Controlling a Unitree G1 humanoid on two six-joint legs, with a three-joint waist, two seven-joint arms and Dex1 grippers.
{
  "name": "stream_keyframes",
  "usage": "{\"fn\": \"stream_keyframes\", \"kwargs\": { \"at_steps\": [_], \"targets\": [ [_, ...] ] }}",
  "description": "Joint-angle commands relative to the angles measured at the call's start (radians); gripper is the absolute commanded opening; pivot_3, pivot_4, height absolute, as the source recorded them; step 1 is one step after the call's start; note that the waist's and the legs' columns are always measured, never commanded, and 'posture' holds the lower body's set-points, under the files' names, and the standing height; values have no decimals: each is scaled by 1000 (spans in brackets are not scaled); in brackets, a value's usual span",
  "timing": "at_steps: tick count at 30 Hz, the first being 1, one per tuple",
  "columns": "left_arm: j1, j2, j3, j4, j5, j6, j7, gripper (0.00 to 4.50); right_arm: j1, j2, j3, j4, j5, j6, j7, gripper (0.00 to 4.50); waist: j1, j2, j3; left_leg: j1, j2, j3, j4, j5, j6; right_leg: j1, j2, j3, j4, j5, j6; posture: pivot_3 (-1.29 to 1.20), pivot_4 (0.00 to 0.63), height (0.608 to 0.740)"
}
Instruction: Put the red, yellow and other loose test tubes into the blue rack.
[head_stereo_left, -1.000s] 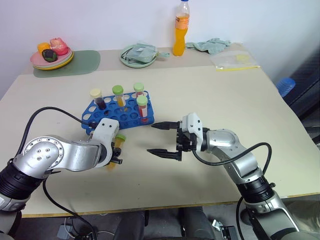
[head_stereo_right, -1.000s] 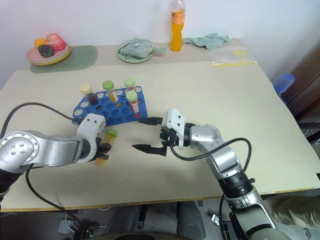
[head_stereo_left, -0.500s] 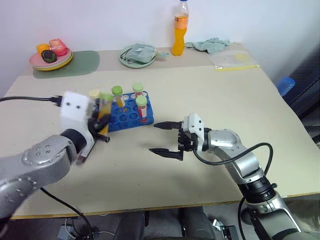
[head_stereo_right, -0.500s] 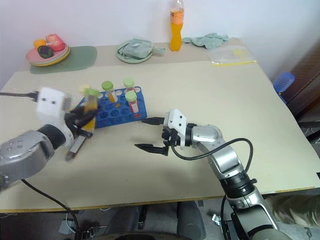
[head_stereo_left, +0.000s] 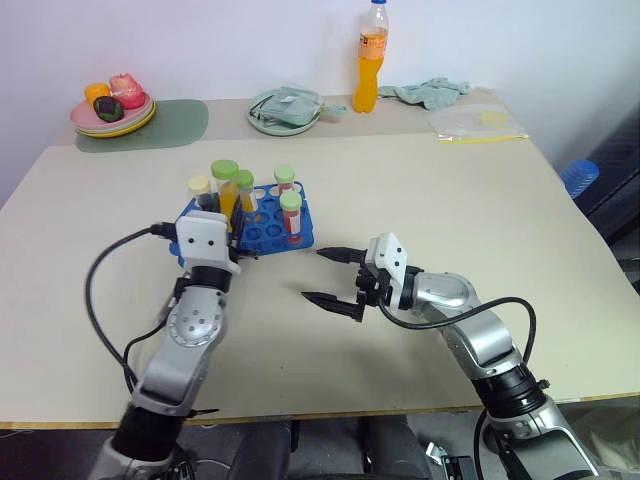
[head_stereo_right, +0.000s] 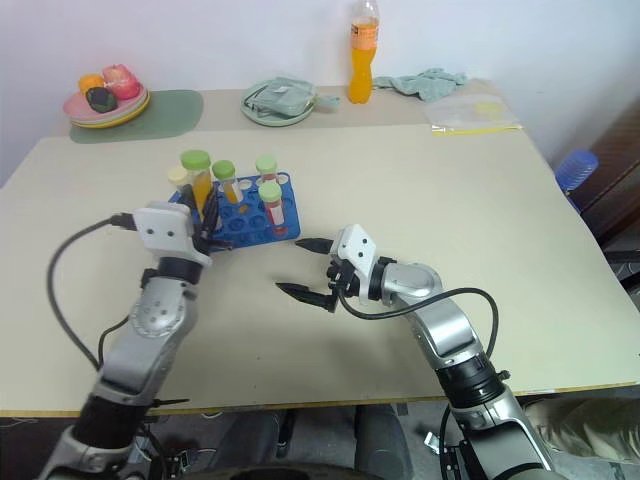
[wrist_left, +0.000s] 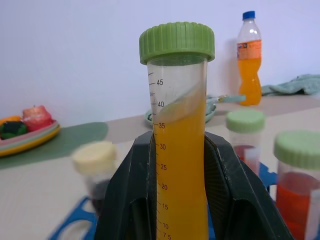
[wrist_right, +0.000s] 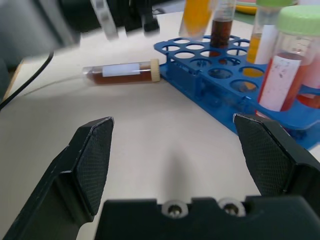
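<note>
Item: yellow-orange tube (wrist_left: 181, 150), green cap. It is held upright in the clenched left gripper (head_stereo_left: 222, 218), raised above the 9 o'clock end of the blue rack (head_stereo_left: 262, 232).

Step in hand, as judged: transfer of this tube to the rack; insertion is not yet made. The next move is judged to call for the tube's foot to be lined up over a free hole and lowered straight, with the grip eased only once the tube is seated.

Rack contents: a dark tube with cream cap (head_stereo_left: 199, 192), an orange tube with green cap (head_stereo_left: 245, 190), and two red tubes with green caps (head_stereo_left: 291, 213), all seated upright. Several holes toward the 6 o'clock row are seen free.

Still loose: a dark maroon tube with cream cap (wrist_right: 121, 72), lying flat on the tabletop (head_stereo_left: 450, 210) just beside the rack.

Right gripper (head_stereo_left: 331, 277): spread wide and empty, hovering low over the tabletop at 4 o'clock of the rack.

Obstructions: the seated tubes' caps stand close around the descent path and could be clipped.

Surroundings, 12 o'clock edge: orange drink bottle (head_stereo_left: 369, 57), green plate (head_stereo_left: 285, 108), plate of fruit (head_stereo_left: 112, 105), cloth (head_stereo_left: 430, 91), plastic bag (head_stereo_left: 473, 121).
</note>
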Motion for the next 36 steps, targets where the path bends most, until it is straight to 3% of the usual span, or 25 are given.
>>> {"fn": "stream_keyframes", "kwargs": {
  "at_steps": [1,18,36],
  "targets": [
    [-30,-38,40,67,55,-101,-35,717,5,4,-17,-46,7,0,-14,4243,0,0,0,0,0,0,0,0,0,0,0,0,0,0,0,0,150,740],
    [-127,-184,109,358,104,-243,-156,717,15,11,-12,-55,13,7,-32,4243,-1,0,0,0,-1,-1,1,0,0,1,0,-1,1,0,1,0,150,740],
    [-68,-215,155,317,142,-237,-194,717,21,7,-13,-68,21,26,-28,4243,-6,0,0,0,-1,-2,1,0,0,1,0,-1,1,0,1,0,150,740]
  ]
}}
